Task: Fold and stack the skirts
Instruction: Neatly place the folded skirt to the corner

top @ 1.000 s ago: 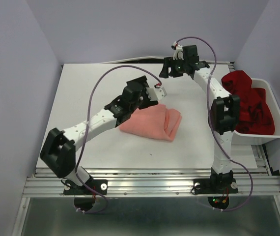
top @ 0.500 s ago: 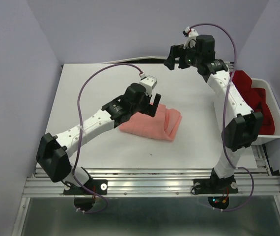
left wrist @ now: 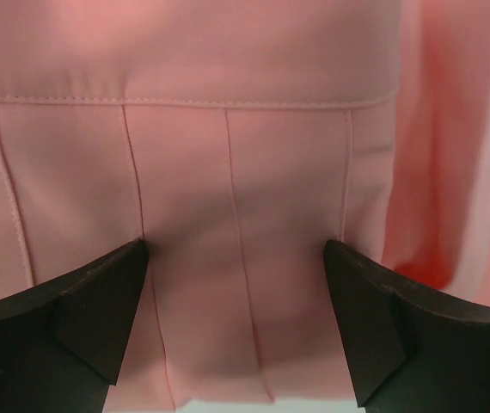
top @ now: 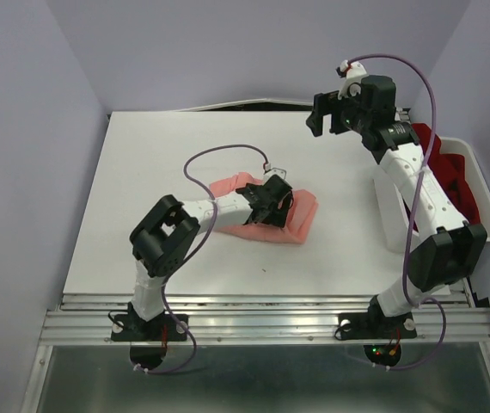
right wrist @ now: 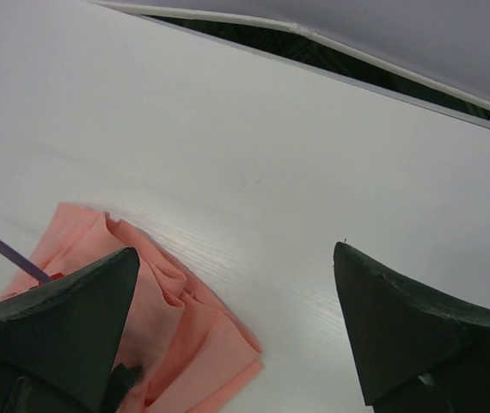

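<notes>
The salmon-pink skirt [top: 301,217] lies folded on the white table [top: 159,172], near its middle. My left gripper [top: 271,209] points down right over it. In the left wrist view the pink pleats [left wrist: 245,155] fill the picture, and the left gripper [left wrist: 235,249] is open, with only flat cloth between its fingers. My right gripper [top: 321,120] hangs open, high above the table's far right. From there it looks down on bare table and on the pink skirt's [right wrist: 163,323] folded corner. The deep red skirt [top: 462,176] lies crumpled in the white bin [top: 487,194].
The white bin stands at the table's right edge, partly behind the right arm. A purple cable [top: 219,153] loops above the left arm. Lilac walls close in the left, back and right sides.
My left arm has folded in, and its gripper has come down onto the pink skirt. My right arm has risen and swung right, and its jaws have opened wider.
</notes>
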